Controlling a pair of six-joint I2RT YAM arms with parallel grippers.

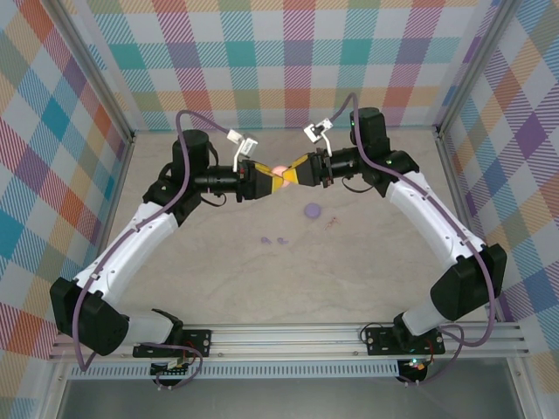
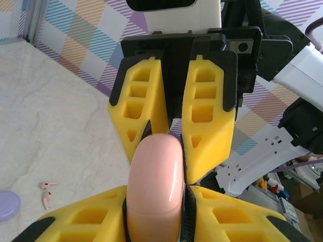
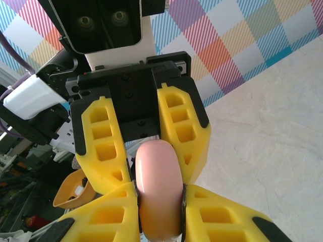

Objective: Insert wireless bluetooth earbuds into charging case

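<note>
Beige tabletop (image 1: pixel 218 262), plaid walls (image 1: pixel 288 52); left tool (image 2: pixel 159 194) and right tool (image 3: pixel 160 187) both pinching pink disc (image 2: pixel 154 166), seemingly midair

Disc (image 1: pixel 279 172) between left tool (image 1: pixel 272 181) and right tool (image 1: pixel 290 174); earbuds (image 1: pixel 281 239) left of charging case (image 1: pixel 312 210)

You see a salmon-pink disc (image 1: pixel 279 171) between the yellow, black-backed fingers of the left gripper (image 2: pixel 155 201) and the right gripper (image 3: pixel 160 201). The arms (image 1: pixel 131 244) are white and black, their cables (image 1: pixel 179 122) purple. The table (image 1: pixel 218 279) is marbled beige. The charging case (image 1: pixel 312 210) is purple, the earbuds (image 1: pixel 265 239) lilac. The walls (image 1: pixel 262 61) are plaid: teal, orange, purple, yellow.
</note>
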